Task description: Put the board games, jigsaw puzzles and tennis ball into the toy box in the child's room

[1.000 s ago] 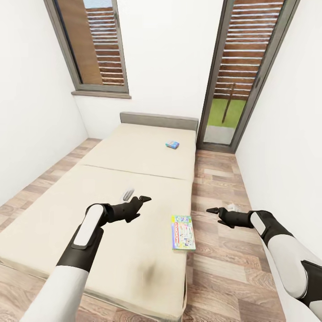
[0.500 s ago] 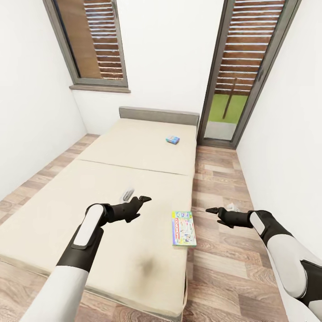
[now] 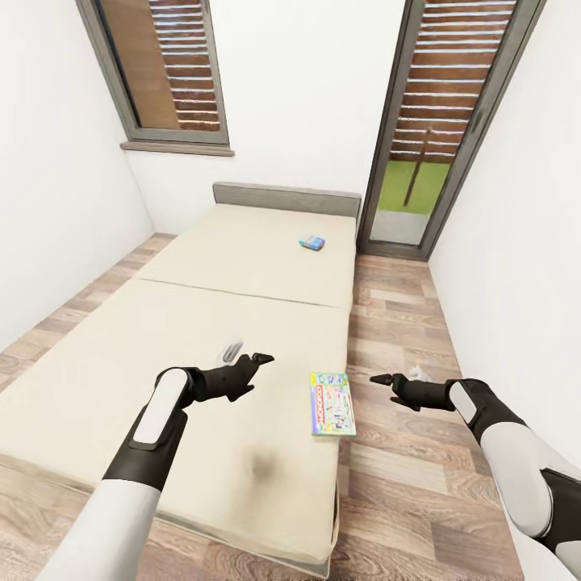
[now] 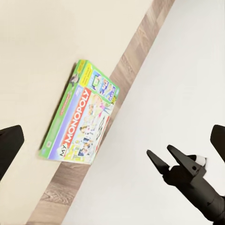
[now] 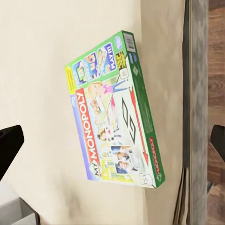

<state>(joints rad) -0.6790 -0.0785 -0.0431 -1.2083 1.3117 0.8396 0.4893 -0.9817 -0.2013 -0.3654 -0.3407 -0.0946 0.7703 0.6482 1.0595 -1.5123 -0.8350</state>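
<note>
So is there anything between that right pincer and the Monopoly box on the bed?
Nothing visible. The Monopoly box lies flat near the bed edge, with only bare mattress around it. The right pincer hangs open beside the bed, over the wooden floor, with open air between it and the box.

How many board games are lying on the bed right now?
2. The Monopoly box lies at the mattress edge between the two grippers; the small blue box lies near the headboard. No others seem hidden.
</note>
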